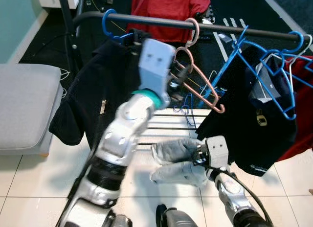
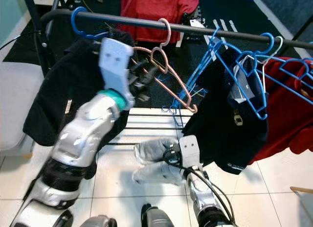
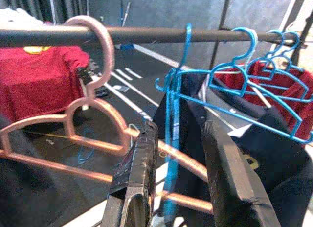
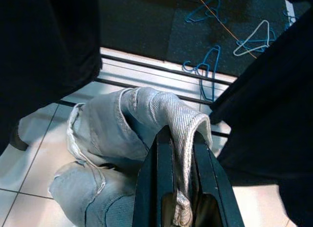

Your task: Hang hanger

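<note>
Up near the top centre of the head views, the pink hanger point(image 1: 198, 75) has its hook over the dark clothes rail point(image 1: 225, 28), which runs across the upper part of the frame. The hanger's body slopes down toward the lower right, its far end near the middle of the picture. The left gripper point(image 3: 188, 153) is raised just left of it; its jaws are spread, both fingers on the near side of the hanger's lower bar without pinching it, as the left wrist view shows.

Left of the pink hanger, a black garment point(image 1: 93, 95) hangs from a blue hanger point(image 1: 110, 24) at the upper left of the frame. To the right, a dark shirt point(image 1: 254, 124) hangs on blue hangers point(image 1: 274, 70), and a red garment point(image 2: 288, 114) hangs at the right edge. Another red garment point(image 1: 168, 11) shows beyond the rail at the top centre.

Low in the centre right of the frame, the right gripper point(image 4: 178, 188) has its jaws pinching a fold of pale grey denim point(image 4: 127, 134), which hangs bunched above the white tiled floor point(image 1: 29, 183). Loose blue hangers point(image 4: 208, 70) lie on the dark carpet point(image 4: 146, 31) beyond the tiles. A grey cushion point(image 1: 24, 104) sits at the left edge.
</note>
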### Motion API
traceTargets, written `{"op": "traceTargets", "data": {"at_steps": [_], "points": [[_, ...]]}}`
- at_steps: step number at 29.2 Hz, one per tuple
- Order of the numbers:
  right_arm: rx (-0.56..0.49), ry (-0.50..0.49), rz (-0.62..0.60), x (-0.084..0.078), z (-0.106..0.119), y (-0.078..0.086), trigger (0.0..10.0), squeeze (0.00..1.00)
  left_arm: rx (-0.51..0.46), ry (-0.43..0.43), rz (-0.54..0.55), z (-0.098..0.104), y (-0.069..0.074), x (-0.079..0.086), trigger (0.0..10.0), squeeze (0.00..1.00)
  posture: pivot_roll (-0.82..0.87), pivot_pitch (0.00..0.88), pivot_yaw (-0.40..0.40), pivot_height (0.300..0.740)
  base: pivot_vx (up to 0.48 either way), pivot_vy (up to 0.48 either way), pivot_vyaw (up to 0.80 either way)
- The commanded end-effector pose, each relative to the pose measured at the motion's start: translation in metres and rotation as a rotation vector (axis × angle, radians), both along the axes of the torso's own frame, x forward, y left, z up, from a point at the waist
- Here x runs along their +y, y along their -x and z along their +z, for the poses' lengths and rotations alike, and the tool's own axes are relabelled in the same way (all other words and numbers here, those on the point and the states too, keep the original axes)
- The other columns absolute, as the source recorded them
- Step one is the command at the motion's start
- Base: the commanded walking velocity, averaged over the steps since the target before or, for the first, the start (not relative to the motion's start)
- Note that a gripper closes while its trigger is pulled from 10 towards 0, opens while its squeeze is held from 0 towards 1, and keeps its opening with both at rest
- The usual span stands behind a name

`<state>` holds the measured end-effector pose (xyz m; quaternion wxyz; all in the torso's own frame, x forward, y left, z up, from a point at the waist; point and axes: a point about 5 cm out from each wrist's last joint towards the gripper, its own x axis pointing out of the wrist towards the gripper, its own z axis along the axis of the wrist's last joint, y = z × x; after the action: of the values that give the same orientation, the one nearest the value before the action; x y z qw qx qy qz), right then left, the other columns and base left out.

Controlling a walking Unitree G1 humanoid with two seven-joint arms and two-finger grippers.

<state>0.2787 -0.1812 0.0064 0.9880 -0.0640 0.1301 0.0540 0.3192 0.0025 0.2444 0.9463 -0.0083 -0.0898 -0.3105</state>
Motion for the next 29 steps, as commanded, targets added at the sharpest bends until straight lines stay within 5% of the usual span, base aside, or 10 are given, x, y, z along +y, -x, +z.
{"op": "traceTargets", "data": {"at_steps": [1, 9, 16, 17, 18, 24, 25, 26, 27, 29], "points": [[-0.002, -0.003, -0.030, -0.007, -0.001, 0.004, 10.0, 0.00, 0.028, -0.024, -0.008, -0.004, -0.001, -0.006, 10.0, 0.00, -0.03, 0.100, -0.030, 0.740, 0.000, 0.000, 0.00], [0.028, -0.003, -0.073, -0.016, -0.010, 0.016, 10.0, 0.00, 0.033, -0.045, -0.117, 0.020, 0.004, -0.036, 10.0, 0.00, -0.05, 0.106, -0.009, 0.740, 0.000, 0.000, 0.00], [0.029, -0.006, -0.069, -0.012, -0.011, 0.016, 10.0, 0.00, 0.052, -0.142, -0.061, 0.004, -0.001, -0.055, 10.0, 0.00, -0.05, 0.109, -0.002, 0.740, 0.000, 0.000, 0.00], [0.029, -0.007, -0.067, -0.010, -0.011, 0.015, 10.0, 0.00, 0.065, -0.160, -0.052, 0.000, -0.003, -0.060, 10.0, 0.38, -0.05, 0.112, -0.002, 0.740, 0.000, 0.000, 0.00], [0.029, -0.007, -0.063, -0.009, -0.011, 0.015, 10.0, 0.00, 0.093, -0.166, -0.042, -0.006, -0.006, -0.065, 10.0, 1.00, -0.05, 0.116, -0.001, 0.740, 0.000, 0.000, 0.00], [0.027, -0.009, -0.052, -0.006, -0.011, 0.015, 10.0, 0.00, 0.218, -0.161, -0.001, -0.025, -0.017, -0.070, 10.0, 1.00, -0.06, 0.127, 0.002, 0.740, 0.000, 0.000, 0.00], [0.027, -0.010, -0.050, -0.005, -0.011, 0.015, 10.0, 0.00, 0.267, -0.139, 0.012, -0.030, -0.020, -0.070, 10.0, 0.75, -0.06, 0.132, 0.002, 0.740, 0.000, 0.000, 0.00], [0.027, -0.010, -0.050, -0.005, -0.011, 0.015, 10.0, 0.00, 0.267, -0.139, 0.012, -0.030, -0.020, -0.070, 10.0, 0.75, -0.06, 0.132, 0.002, 0.740, 0.000, 0.000, 0.00], [0.029, -0.010, -0.047, -0.004, -0.011, 0.016, 10.0, 0.00, 0.313, -0.110, 0.016, -0.033, -0.022, -0.071, 10.0, 0.00, -0.06, 0.133, 0.001, 0.740, 0.000, 0.000, 0.00], [0.030, -0.011, -0.041, -0.002, -0.012, 0.016, 10.0, 0.00, 0.371, -0.068, 0.024, -0.038, -0.024, -0.072, 10.0, 0.00, -0.07, 0.135, 0.000, 0.740, 0.000, 0.000, 0.00]]}}
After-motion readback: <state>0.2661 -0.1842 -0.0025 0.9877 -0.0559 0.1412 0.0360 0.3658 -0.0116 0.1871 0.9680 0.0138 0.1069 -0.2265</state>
